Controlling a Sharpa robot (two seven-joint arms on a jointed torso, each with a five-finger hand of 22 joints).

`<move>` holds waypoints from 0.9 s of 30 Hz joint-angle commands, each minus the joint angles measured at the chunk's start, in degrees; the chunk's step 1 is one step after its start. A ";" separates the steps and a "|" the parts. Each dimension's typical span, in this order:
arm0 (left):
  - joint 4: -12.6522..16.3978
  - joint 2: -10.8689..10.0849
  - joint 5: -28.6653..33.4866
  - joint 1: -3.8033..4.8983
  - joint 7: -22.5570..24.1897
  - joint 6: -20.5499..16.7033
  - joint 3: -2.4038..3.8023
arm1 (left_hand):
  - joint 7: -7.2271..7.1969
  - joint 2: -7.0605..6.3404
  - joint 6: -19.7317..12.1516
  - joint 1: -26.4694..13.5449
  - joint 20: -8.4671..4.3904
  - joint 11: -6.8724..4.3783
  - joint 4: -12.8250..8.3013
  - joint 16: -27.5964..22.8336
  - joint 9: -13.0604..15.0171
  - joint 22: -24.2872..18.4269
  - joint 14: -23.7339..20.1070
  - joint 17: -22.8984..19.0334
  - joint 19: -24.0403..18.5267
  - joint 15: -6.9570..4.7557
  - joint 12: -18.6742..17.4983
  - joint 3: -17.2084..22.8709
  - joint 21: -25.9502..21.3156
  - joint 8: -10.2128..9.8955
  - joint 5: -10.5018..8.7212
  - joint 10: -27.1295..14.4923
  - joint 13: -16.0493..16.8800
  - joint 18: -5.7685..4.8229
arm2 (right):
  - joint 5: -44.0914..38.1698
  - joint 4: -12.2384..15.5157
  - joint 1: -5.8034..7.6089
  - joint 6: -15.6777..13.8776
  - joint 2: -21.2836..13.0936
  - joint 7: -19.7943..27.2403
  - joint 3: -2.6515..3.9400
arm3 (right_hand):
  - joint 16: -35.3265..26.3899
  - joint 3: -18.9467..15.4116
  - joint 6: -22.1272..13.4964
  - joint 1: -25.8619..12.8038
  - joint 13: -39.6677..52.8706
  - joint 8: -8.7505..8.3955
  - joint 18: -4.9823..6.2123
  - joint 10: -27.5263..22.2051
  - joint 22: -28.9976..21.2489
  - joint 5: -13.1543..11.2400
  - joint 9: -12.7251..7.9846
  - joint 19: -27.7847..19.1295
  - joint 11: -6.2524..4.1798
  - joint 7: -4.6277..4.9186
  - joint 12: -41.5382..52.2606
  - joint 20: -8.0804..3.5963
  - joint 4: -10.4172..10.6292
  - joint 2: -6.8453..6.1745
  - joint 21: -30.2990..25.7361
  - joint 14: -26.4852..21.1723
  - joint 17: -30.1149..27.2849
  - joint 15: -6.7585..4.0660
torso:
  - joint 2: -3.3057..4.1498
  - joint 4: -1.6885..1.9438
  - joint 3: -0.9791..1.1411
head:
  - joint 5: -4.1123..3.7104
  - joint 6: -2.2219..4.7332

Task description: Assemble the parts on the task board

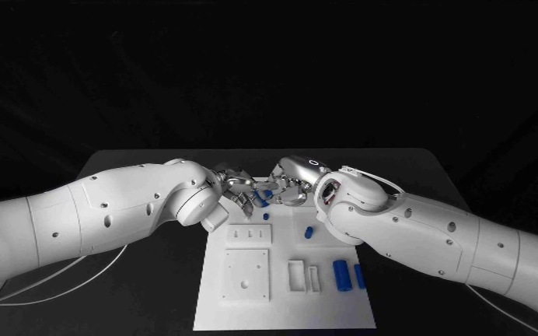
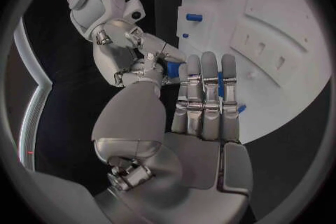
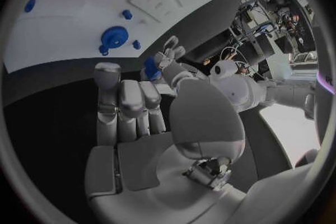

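You have both robot hands meeting just below the middle of the head view, over the far end of the white task board (image 1: 281, 305), which lies on the black worktop (image 1: 146, 305). The left robot hand (image 1: 235, 187) comes in from the left and the right robot hand (image 1: 289, 184) from the right; their fingertips are close together around a small blue part (image 1: 264, 196).

In the left wrist view, the left robot hand (image 2: 203, 106) has its long fingers straight and side by side, with that blue part (image 2: 173, 69) just beyond them, where the fingers of the right robot hand (image 2: 150, 56) close in on it. You cannot tell for certain which hand bears the piece; the right one looks to be pinching it, the left one merely touching or near it. The right wrist view shows the right robot hand (image 3: 133, 106) with fingers curled in, and the blue part (image 3: 151, 67) at the tips of the left robot hand (image 3: 168, 59).

Lower on the board, look right of centre: a short blue peg (image 1: 309, 232) stands alone, and two longer blue blocks (image 1: 342, 274) lie side by side near the right edge. Beside them are white slotted fixtures (image 1: 297, 275), with a square recessed plate (image 1: 246, 274) to the left.
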 commanded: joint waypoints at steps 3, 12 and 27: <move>-0.21 0.39 -1.91 0.07 -2.22 1.02 0.08 | -0.01 -0.14 0.71 -0.10 0.10 0.11 0.18 -0.33 -1.05 -0.14 -0.27 -0.18 -0.17 0.19 -0.32 0.06 -0.60 -1.04 0.12 -0.39 -0.04 -0.29 | -0.63 0.47 -0.08 0.97 0.10 -0.02 -0.02 | -0.14 -0.27 3.23 -0.06 0.11 0.25 -0.73 0.18 4.02 0.19 0.09 0.33 -0.38 -1.22 -0.26 -0.49 0.20 0.26 -0.04 0.04 0.05 -0.31 | 0.04 -0.04 -0.01 | 0.00 -0.09; -0.35 0.57 -3.26 0.07 -3.65 0.84 0.08 | 0.03 -0.27 1.09 -0.25 0.15 0.16 0.52 -0.46 -1.91 -0.16 -0.30 -0.33 -0.12 0.24 -0.44 0.20 -0.85 -1.65 0.11 -0.44 -0.05 -0.28 | -0.84 0.58 -0.10 1.10 0.11 -0.47 -0.02 | -0.14 -0.28 3.23 -0.06 0.10 0.26 -0.74 0.17 4.05 0.31 0.09 0.37 -0.38 -1.22 -0.28 -0.49 0.24 0.17 0.06 0.04 0.06 -0.30 | 0.00 -0.03 0.01 | -0.06 -0.18; -0.06 0.66 -2.49 0.07 -2.92 1.36 0.08 | -0.44 7.00 0.80 5.27 0.10 0.02 -8.01 -0.60 -4.07 0.14 -0.44 -0.42 -0.21 0.20 -1.42 -1.37 -1.16 -2.54 5.07 -0.28 -0.38 -0.35 | -1.04 0.00 -0.16 1.77 0.62 -0.82 -0.23 | -0.14 -0.28 3.23 -0.06 0.10 0.26 -0.74 0.17 4.05 0.31 0.09 0.37 -0.38 -1.22 -0.28 -0.49 0.24 0.17 0.06 0.04 0.06 -0.30 | 0.05 0.01 -0.01 | -0.18 -0.32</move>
